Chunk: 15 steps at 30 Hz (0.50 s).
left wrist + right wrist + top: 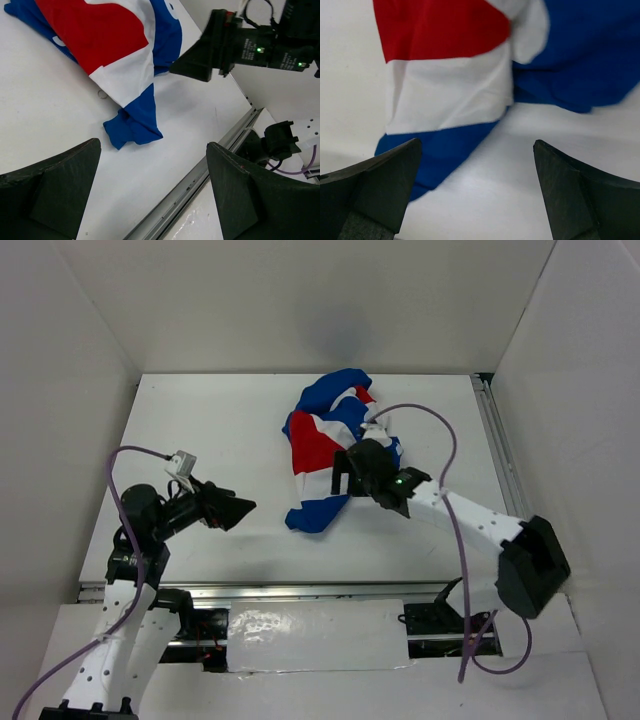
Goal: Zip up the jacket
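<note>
The jacket (322,440) lies crumpled in a heap at the middle back of the white table, showing blue, red and white panels. A blue sleeve end points toward the near edge. No zipper line shows. My left gripper (238,511) is open and empty, high over the table, left of the jacket and apart from it. In its wrist view (152,192) the jacket (112,45) lies ahead, with a small metal ring (102,94) at its edge. My right gripper (347,476) is open and empty at the jacket's near right side. Its wrist view (477,195) shows the jacket (447,90) just ahead.
A metal rail (300,592) runs along the table's near edge, and it also shows in the left wrist view (200,182). Another rail (498,445) runs along the right edge. White walls enclose the left, back and right. The right arm's purple cable (445,445) arcs above the table.
</note>
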Available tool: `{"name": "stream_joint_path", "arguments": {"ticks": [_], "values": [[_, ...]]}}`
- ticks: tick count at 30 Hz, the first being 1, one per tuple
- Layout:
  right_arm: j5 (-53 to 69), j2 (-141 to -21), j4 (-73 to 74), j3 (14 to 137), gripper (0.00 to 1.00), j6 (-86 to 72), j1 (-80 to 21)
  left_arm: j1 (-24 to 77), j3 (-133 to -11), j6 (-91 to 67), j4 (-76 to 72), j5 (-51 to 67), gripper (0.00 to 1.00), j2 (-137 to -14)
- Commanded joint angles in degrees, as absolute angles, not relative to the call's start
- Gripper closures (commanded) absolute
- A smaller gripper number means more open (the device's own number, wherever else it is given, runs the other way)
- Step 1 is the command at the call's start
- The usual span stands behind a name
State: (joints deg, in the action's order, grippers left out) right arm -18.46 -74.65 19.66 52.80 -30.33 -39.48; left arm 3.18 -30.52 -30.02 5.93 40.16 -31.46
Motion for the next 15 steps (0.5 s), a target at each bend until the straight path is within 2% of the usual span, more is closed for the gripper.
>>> {"name": "stream_joint_path", "arguments": {"ticks": [1,10,11,13,14,15], "values": [[-15.4,-85.3,18.9,59.8,0.0,-29.9,-42.0,3.3,-31.2,-29.8,6.8,38.7,0.01,-31.9],[-15.6,-105.3,20.0,71.7,0.0,-32.5,-42.1,3.3,-30.5,-30.4,7.5,37.5,0.01,-30.9],[-15.3,-106.3,20.3,72.5,0.04,-32.3,-42.1,3.3,-30.5,-30.4,7.7,37.4,0.01,-30.8],[-14.5,-108.8,20.5,74.3,0.13,-32.3,-42.1,3.3,-30.4,-30.4,7.9,37.2,0.01,-30.4],[-13.4,-109.1,20.1,74.5,0.35,-32.3,-42.1,3.3,-30.3,-30.4,8.0,37.1,0.01,-30.1],[-12.8,-108.6,19.6,74.6,0.45,-31.8,-42.0,3.3,-30.2,-30.4,8.0,37.0,0.01,-30.0]]}}
